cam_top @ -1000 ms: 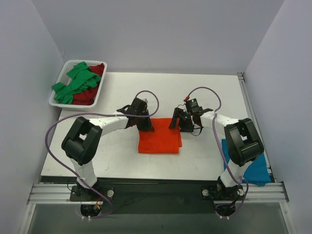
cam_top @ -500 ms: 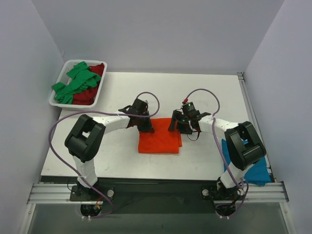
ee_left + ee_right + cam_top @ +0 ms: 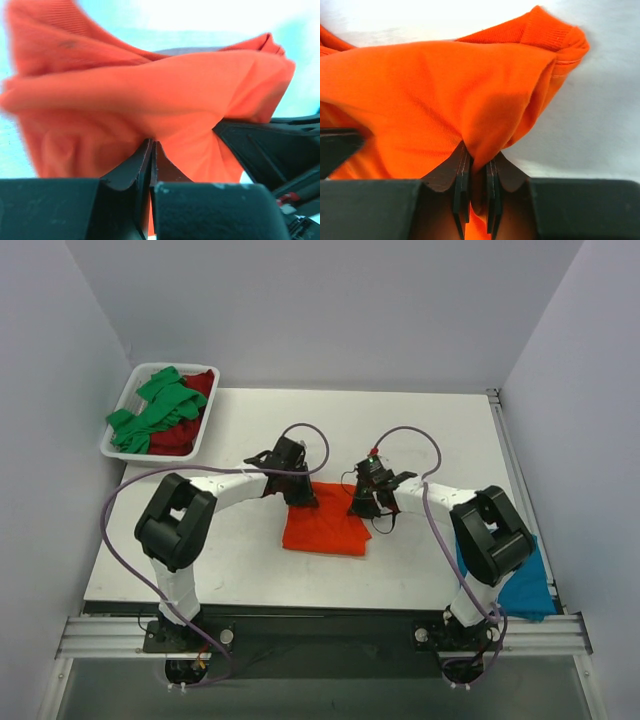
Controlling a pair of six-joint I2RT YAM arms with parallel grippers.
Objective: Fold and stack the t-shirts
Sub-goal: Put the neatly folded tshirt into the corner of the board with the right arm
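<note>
— How would the orange t-shirt (image 3: 325,528) have handled?

— Light and limp, by my judgement. It was soft knit cloth with no stiffness, so it would sag and drape from wherever it was taken. It was not fragile, though the stacked layers could slide apart if only the top one was caught.

— Where was the best hold, then?

— The two far corners of the folded bundle, with all layers pinched together. That was where the arms had it. The left gripper (image 3: 300,495) was pressed together on a pleat of orange cloth at the far left corner. The right gripper (image 3: 362,502) was pinching a fold at the far right corner, beside a ribbed hem.

— And where did it lie?

— Near the middle of the worktop (image 3: 440,430), a little toward the near edge, between the two arms.

— How did it look?

— Bright orange and plain, folded into a rough rectangle. Its far edge was lifted and bunched at both pinches, and its near part was flat.

— And the others?

— The green t-shirt (image 3: 158,412) lay crumpled over the dark red t-shirt (image 3: 178,438) in the tray (image 3: 205,422) at the far left corner. The teal blue t-shirt (image 3: 525,585) sat at the right edge, near the near corner.
</note>
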